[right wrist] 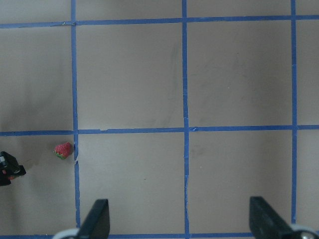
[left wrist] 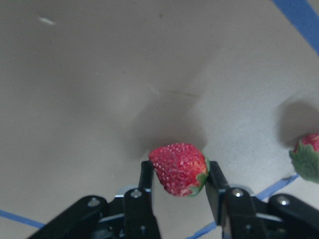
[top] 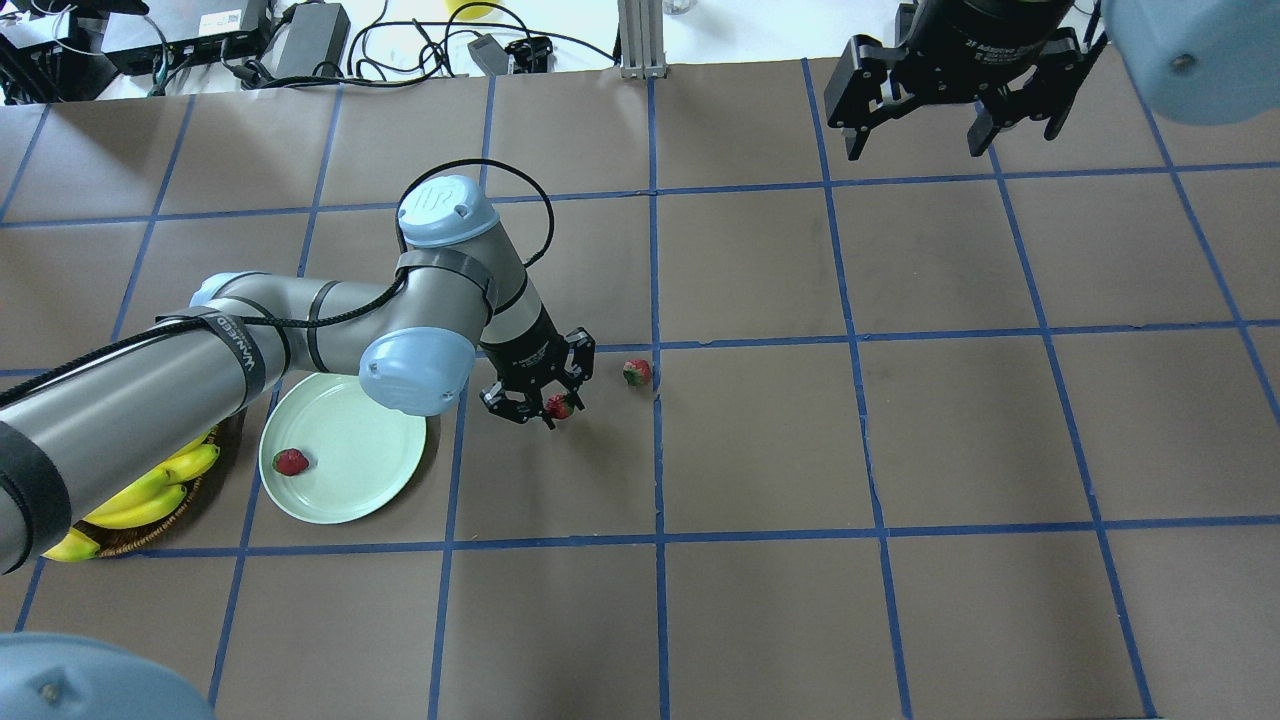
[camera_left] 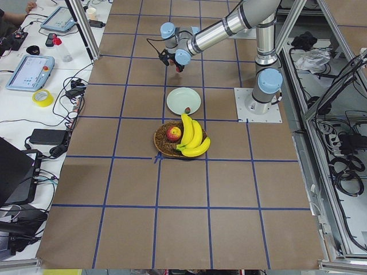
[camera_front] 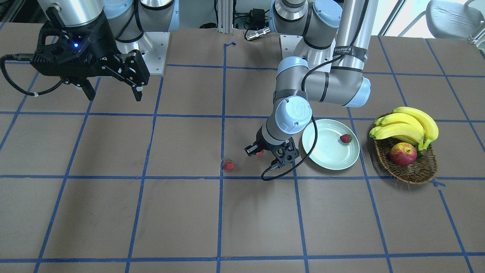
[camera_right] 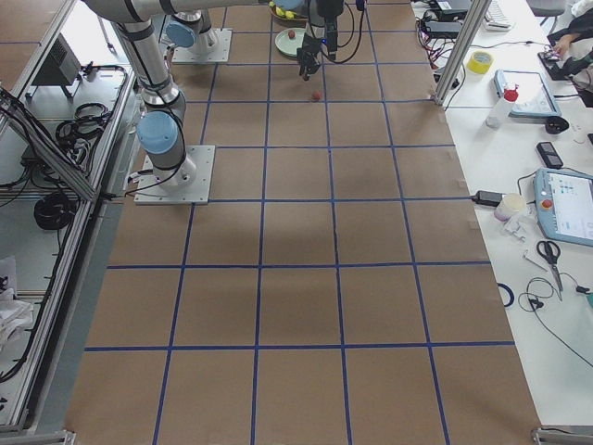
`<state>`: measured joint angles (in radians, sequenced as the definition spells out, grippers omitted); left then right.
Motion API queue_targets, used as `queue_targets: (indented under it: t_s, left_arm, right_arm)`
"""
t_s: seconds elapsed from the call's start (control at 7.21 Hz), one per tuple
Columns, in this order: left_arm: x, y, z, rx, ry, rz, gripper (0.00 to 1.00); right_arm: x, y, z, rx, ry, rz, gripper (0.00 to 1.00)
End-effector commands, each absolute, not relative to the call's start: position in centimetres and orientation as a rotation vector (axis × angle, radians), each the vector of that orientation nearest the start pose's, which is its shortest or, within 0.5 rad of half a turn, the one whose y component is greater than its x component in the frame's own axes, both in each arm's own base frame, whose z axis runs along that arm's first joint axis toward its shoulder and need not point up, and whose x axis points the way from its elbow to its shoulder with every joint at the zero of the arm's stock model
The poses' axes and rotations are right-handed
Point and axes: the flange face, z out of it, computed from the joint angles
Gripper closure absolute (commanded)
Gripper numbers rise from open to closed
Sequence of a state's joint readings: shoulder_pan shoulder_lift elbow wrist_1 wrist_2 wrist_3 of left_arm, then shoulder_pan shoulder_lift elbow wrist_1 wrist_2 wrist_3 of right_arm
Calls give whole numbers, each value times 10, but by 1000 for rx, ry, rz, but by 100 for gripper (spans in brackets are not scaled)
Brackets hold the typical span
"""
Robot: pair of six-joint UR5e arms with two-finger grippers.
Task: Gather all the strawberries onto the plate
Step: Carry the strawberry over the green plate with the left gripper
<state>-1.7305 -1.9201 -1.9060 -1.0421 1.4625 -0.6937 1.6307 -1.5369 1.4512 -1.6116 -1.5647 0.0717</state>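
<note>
My left gripper [camera_front: 260, 153] [top: 556, 409] is shut on a strawberry [left wrist: 178, 168] [top: 559, 405], just beside the pale green plate [camera_front: 327, 161] [top: 355, 455]. The berry's shadow falls on the paper beneath it. Another strawberry [camera_front: 345, 138] [top: 291, 461] lies inside the plate near its rim. A third strawberry [camera_front: 229, 165] [top: 636, 372] [right wrist: 63, 150] rests on the table by a blue tape line, a short way beyond the held one. My right gripper [camera_front: 114, 94] [top: 915, 145] [right wrist: 182, 224] hangs open and empty, far from the fruit.
A brown wicker basket [camera_front: 413, 172] with bananas [camera_front: 409, 127] and a red-yellow apple [camera_front: 402, 154] stands right beside the plate. The left arm's black cable [camera_front: 280, 172] loops over the plate's near edge. Brown paper with a blue tape grid covers the table.
</note>
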Motion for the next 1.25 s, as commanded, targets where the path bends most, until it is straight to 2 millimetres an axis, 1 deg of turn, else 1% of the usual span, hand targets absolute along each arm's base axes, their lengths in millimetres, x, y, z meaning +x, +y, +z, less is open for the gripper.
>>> queue_targets:
  t_s: [0.0, 0.14, 0.28, 0.42, 0.56, 0.69, 0.83, 0.97, 1.11]
  left_arm:
    - [-206, -510, 236, -689, 2990, 190, 100]
    - [-176, -511, 243, -571, 2932, 218, 100]
    - [-149, -513, 250, -537, 2909, 226, 100]
    - [-120, -515, 253, -450, 2872, 243, 100]
    - [-82, -516, 255, -405, 2866, 306, 100]
    - [-51, -518, 253, -422, 2874, 344, 100]
    - [-40, -515, 246, -399, 2889, 378, 100]
    - [-42, -508, 238, -407, 2891, 405, 3]
    - [-46, -505, 236, -385, 2891, 415, 0]
  right_arm:
    - [165, -507, 535, 19, 3121, -195, 0]
    - [165, -507, 535, 19, 3121, -195, 0]
    - [165, -507, 535, 19, 3121, -195, 0]
    - [165, -507, 535, 19, 3121, -195, 0]
    - [165, -507, 535, 19, 3121, -193, 0]
    - [165, -507, 535, 19, 3121, -195, 0]
    - [165, -507, 535, 16, 3121, -196, 0]
    - [165, -507, 535, 19, 3121, -193, 0]
    - [164, -507, 535, 16, 3122, -191, 0]
